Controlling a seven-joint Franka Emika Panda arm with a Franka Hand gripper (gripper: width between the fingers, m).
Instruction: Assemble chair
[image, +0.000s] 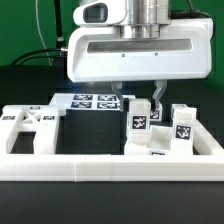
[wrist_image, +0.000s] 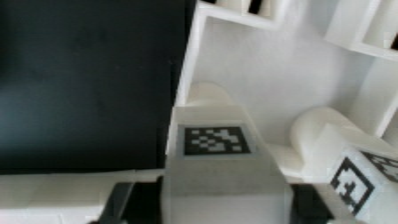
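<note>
The chair lies in loose white parts. An X-braced panel (image: 28, 122) lies at the exterior view's left. Several upright tagged pieces stand at the right, among them a square leg (image: 140, 120) and a block (image: 184, 125). My gripper (image: 140, 100) hangs straight over that leg with a finger down each side. In the wrist view the leg (wrist_image: 217, 140), tag facing the camera, fills the gap between the dark fingers (wrist_image: 135, 205), and my gripper (wrist_image: 226, 208) is closing on it. Another tagged piece (wrist_image: 365, 172) stands close beside it.
A long white border rail (image: 110, 168) runs along the front and turns up both sides. The marker board (image: 95, 101) lies flat behind the parts. Black tabletop (wrist_image: 89, 80) spreads beside the leg. More white parts (wrist_image: 267, 50) stand beyond it.
</note>
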